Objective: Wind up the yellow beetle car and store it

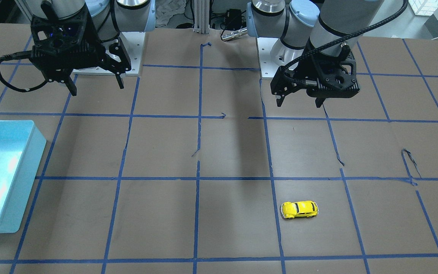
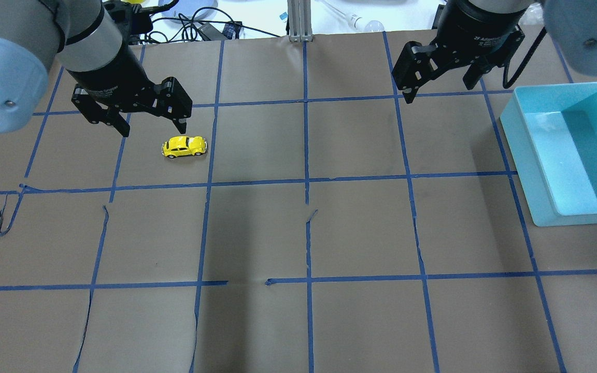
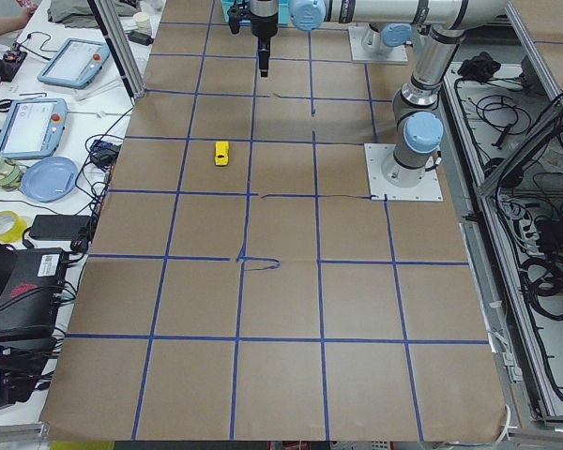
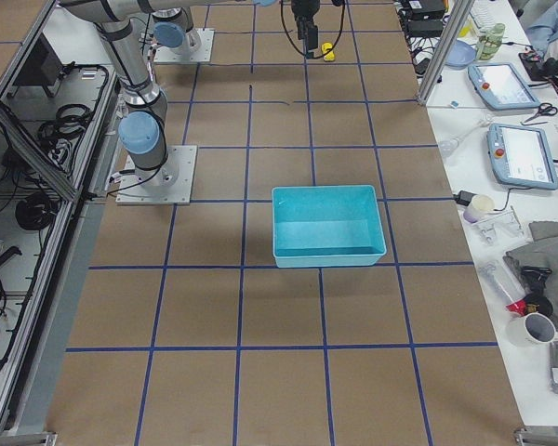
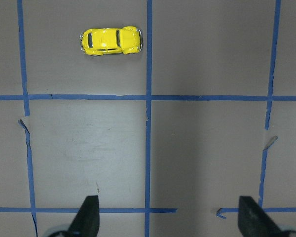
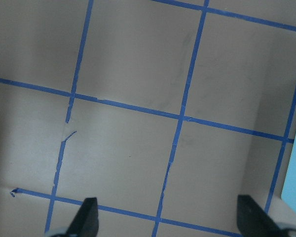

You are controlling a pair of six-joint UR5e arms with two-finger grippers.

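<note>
The yellow beetle car point(image 2: 184, 146) stands on its wheels on the brown paper, on my left side of the table; it also shows in the front view point(image 1: 299, 209), the left wrist view point(image 5: 111, 41) and the left side view point(image 3: 221, 153). My left gripper point(image 2: 153, 128) hangs above the table, open and empty, with the car a short way ahead of it; it also shows in the front view point(image 1: 299, 103). My right gripper point(image 2: 438, 91) is open and empty, raised above the table near the bin; it also shows in the front view point(image 1: 97, 88).
A light blue open bin point(image 2: 529, 155) stands on my right side of the table and shows empty in the right side view point(image 4: 327, 249). Blue tape lines form a grid on the brown paper, torn in places. Tablets, cables and cups lie beyond the far table edge.
</note>
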